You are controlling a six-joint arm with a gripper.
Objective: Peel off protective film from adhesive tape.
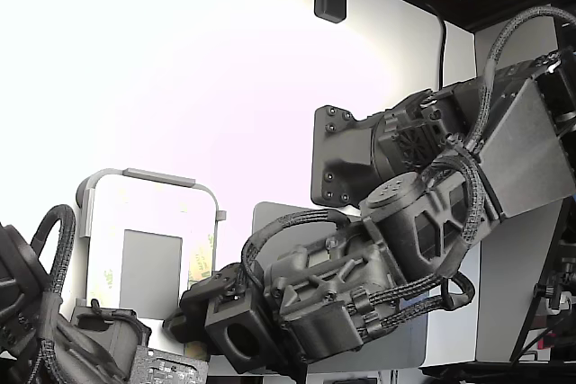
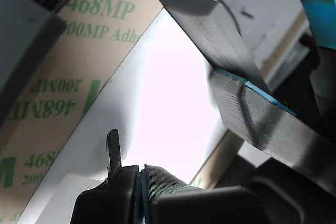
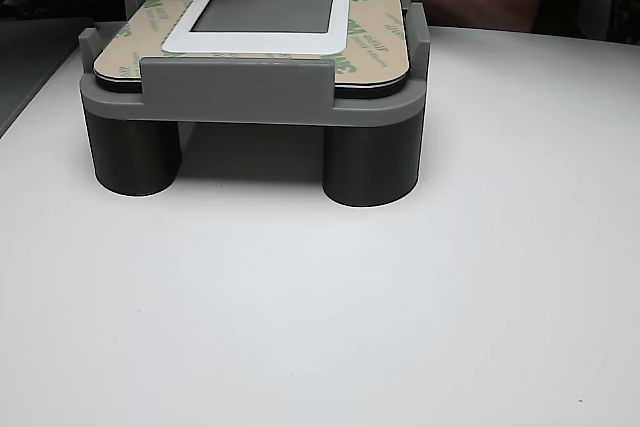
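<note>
White tabletop (image 3: pixel 400 297); grey fixture (image 3: pixel 235 82); protective film (image 2: pixel 58 114), long axis 7-to-1 o'clock in wrist view, at 10 o'clock from gripper (image 2: pixel 173 145); jaws look closed, grip on anything unclear

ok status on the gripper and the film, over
Gripper at the panel edge, jaws look closed; grip on anything unclear. Protective film flat on the white panel. Grey fixture holds panel; nothing blocking.

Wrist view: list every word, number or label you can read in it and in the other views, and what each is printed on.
"468MP": green print on the protective film, wrist view.
"200MP": same film; one copy reads mirrored.
"Adh", cut off by the film's edge.
Other view: green marks on the film, too small to read.
Exterior view: no readable text.
</note>
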